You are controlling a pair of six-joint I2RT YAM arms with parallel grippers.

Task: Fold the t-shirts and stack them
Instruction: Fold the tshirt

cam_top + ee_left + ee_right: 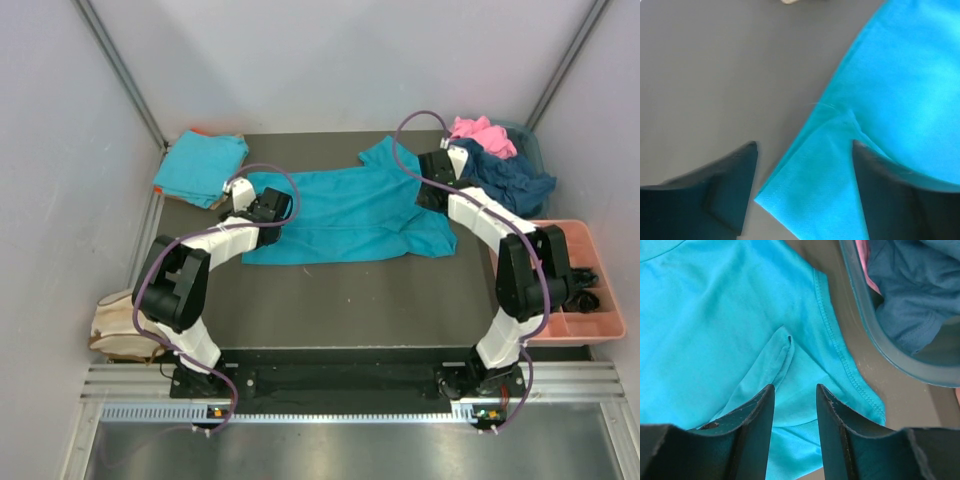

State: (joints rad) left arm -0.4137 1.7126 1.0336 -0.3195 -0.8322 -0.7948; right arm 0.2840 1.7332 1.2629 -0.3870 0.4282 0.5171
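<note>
Turquoise t-shirt recorded as soft matt knit cloth with stitched hems, table surface noted as dark, smooth, matt, bin rim observed as translucent glossy plastic, navy t-shirt seen as matt cloth, right gripper fingers found dark, matt, scuffed.

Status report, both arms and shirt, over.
Left end effector open over turquoise t-shirt corner. Right end effector open near its hem. T-shirt partly folded. Grey bin close beside hem.

left gripper – jaws apart | teal t-shirt corner lies between them | on grey table
</note>
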